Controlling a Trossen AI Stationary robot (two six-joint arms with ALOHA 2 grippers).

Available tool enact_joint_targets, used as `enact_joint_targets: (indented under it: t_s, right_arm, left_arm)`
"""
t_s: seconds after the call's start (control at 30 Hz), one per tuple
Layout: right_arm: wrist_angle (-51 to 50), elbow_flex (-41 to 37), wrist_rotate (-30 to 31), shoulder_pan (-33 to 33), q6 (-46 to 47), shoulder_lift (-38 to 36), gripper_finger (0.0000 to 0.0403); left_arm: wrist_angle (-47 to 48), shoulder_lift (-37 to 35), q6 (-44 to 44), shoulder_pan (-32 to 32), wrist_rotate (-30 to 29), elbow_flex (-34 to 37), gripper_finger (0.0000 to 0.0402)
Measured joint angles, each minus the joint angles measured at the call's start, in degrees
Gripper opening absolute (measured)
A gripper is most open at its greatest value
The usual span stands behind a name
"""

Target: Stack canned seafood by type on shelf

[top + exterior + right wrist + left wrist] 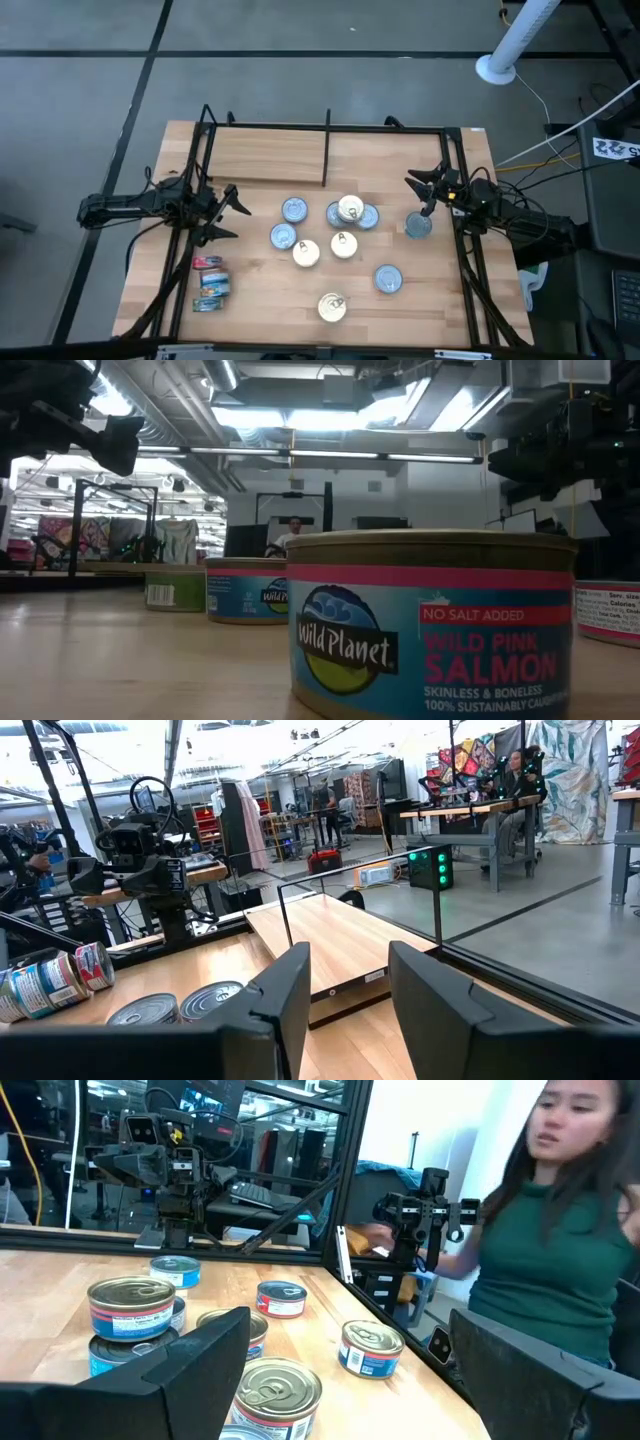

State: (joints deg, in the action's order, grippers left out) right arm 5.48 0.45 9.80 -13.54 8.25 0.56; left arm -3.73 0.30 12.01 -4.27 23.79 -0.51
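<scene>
Canned seafood (340,232) lies scattered over the front half of my table (270,160), the big wooden board in its black frame, and very little of the sorting looks done. The back strip on either side of the short divider bar (327,148) holds no tins at all, so I judge the stacking barely begun.

Nearest to a stack is the middle cluster, where a gold-topped tin (350,208) sits on top of silver-blue ones, mixed types that will have to be pulled apart. Around it lie single silver-blue tins (294,209) and gold-topped ones (306,252), with one gold tin (332,306) alone near the front edge. Four labelled tins (209,283) lie on their sides in a row by the left frame rail.

My left gripper (228,212) hangs at the left edge of the spread, jaws wide apart and empty. My right gripper (428,200) hovers near the right rail beside a silver-blue tin (418,226), jaws partly apart, holding nothing.

Crowding is the main obstacle: the middle tins touch one another, leaving little room for a clean grasp. A person (560,1230) in a green top sits beyond the desk.
</scene>
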Motion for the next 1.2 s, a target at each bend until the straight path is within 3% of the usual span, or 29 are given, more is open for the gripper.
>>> enact_joint_targets:
  t_s: [1.2]
  right_arm:
    - [-2.16,0.02,1.01,0.02,0.00,0.02,0.0138]
  left_arm:
    - [0.01,0.00,-0.33,0.00,-0.02,0.00,0.0336]
